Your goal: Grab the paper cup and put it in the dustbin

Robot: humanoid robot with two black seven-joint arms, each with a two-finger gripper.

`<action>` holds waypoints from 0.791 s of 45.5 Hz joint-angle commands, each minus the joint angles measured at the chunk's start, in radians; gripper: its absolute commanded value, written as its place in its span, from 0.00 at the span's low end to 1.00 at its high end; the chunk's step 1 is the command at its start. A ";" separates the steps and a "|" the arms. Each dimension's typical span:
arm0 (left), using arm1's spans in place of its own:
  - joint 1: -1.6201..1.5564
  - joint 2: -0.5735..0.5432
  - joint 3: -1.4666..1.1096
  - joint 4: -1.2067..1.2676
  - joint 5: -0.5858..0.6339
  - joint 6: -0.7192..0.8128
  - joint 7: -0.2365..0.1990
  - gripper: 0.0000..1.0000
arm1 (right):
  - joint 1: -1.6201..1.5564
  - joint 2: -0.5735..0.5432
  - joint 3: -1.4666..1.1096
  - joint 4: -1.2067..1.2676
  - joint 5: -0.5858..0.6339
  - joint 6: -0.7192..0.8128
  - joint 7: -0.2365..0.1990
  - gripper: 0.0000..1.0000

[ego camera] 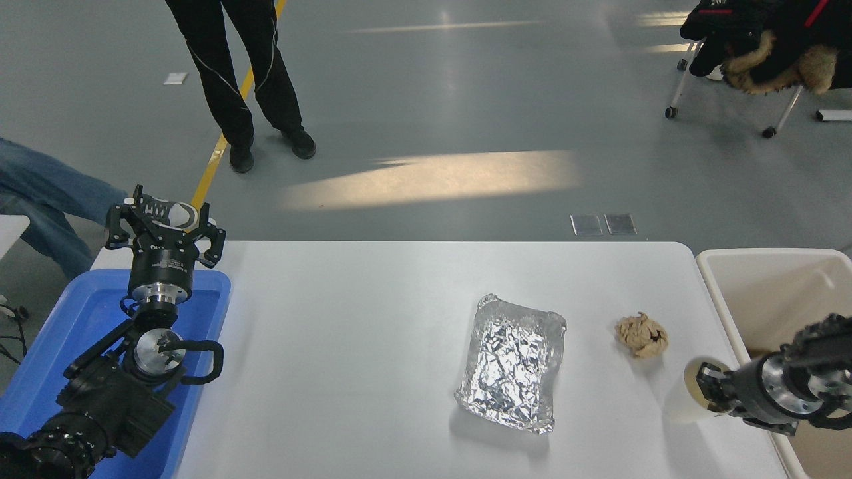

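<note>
The paper cup (692, 392) stands near the table's right front edge, white outside and cream inside, tipped a little toward the right. My right gripper (708, 392) comes in from the right edge and is shut on the cup's rim, one finger inside and one outside. The dustbin (765, 253), a cream-white bin with a thick rim, stands just right of the table, behind my right arm. My left gripper (163, 226) is open and empty, parked over the blue tray at the lower left.
A crinkled foil tray (512, 362) lies at the table's middle right. A crumpled tan paper ball (641, 335) lies behind the cup. A blue plastic tray (73, 319) sits at the left edge. A person's legs (246, 80) stand beyond the table; another person's jeans show at the left.
</note>
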 commanded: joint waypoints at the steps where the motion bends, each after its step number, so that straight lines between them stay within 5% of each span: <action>1: 0.000 0.000 -0.001 0.001 0.000 0.000 0.000 0.99 | 0.621 0.022 -0.247 0.218 0.014 0.227 -0.003 0.00; 12: 0.000 0.000 -0.001 0.001 0.000 0.000 0.000 0.99 | 1.106 0.185 -0.286 0.218 0.107 0.683 0.010 0.00; 36: 0.000 0.000 -0.001 0.001 -0.002 0.001 0.000 0.99 | 1.262 0.265 -0.263 0.218 0.128 0.683 0.042 0.00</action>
